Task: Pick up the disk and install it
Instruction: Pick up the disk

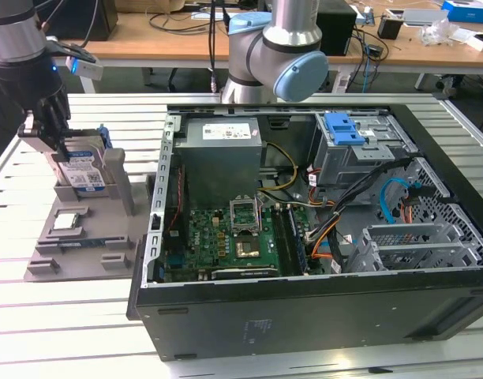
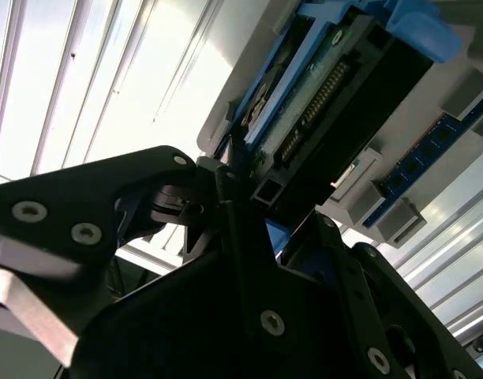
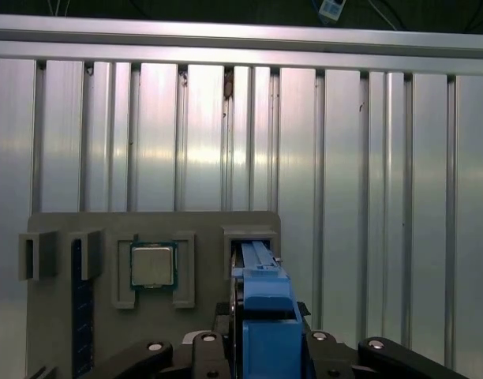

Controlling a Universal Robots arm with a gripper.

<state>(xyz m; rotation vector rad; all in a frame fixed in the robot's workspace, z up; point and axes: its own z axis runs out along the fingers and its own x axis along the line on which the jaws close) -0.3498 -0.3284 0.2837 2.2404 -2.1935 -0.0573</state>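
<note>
Disk [image 1: 84, 175] is standing on edge directly under the claw [image 1: 58, 144], which is straddling its blue carrier; it is clamping. The grey holder [image 1: 107, 229] is seating it on the worktop [image 1: 68, 316], with the open computer case [image 1: 305, 324] lying toward the exterior view's right.

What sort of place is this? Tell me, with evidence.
Probably a robotics lab for computer assembly: open black metal desktop computer case on a ribbed aluminium table, grey-and-blue robot arm, cluttered wooden workbench behind.
</note>
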